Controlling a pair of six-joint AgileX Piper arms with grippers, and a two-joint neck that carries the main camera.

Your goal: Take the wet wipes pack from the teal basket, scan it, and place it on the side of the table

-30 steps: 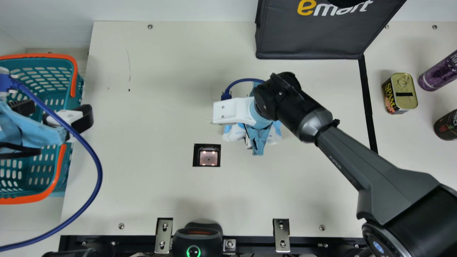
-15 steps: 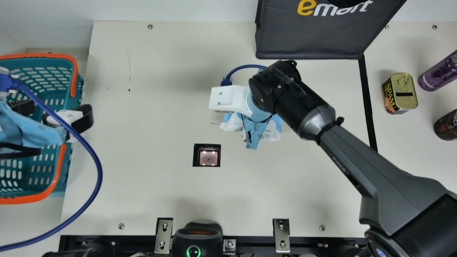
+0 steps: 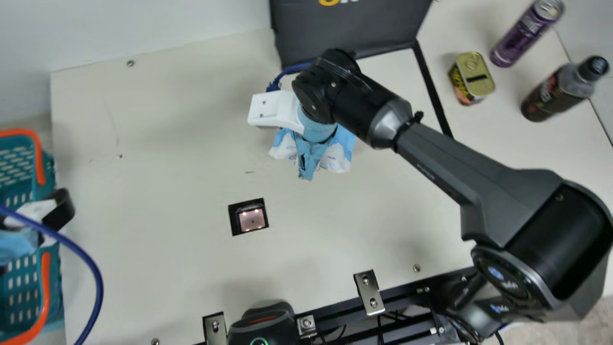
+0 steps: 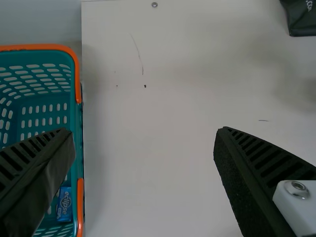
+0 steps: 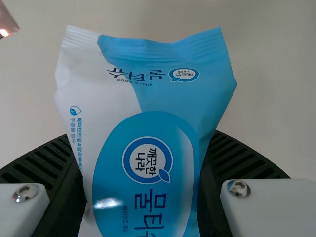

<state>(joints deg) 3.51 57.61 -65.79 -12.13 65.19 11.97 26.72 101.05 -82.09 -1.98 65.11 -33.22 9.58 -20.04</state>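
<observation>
In the main view my right gripper (image 3: 275, 109) is over the middle of the table, beyond the scanner window (image 3: 252, 219) and to its right. Blue and white parts of the wet wipes pack (image 3: 338, 156) stick out beneath it. The right wrist view has the pack (image 5: 148, 98) squeezed between the ribbed fingers of my right gripper (image 5: 142, 136). At the far left, my left gripper (image 3: 38, 215) is over the teal basket (image 3: 49, 170). In the left wrist view my left gripper (image 4: 146, 131) stands open and empty, partly above the basket (image 4: 77, 118).
A black bag (image 3: 349, 28) stands at the back. Right of the black tape line are a can of meat (image 3: 471, 79), a purple can (image 3: 524, 36) and a dark bottle (image 3: 558, 91). A small blue pack (image 4: 64, 205) lies in the basket. A black scanner (image 3: 263, 326) sits at the front edge.
The neck camera has turned, shifting the whole main view. My right arm has carried the pack farther from the scanner window, toward the back. My left gripper remains by the basket.
</observation>
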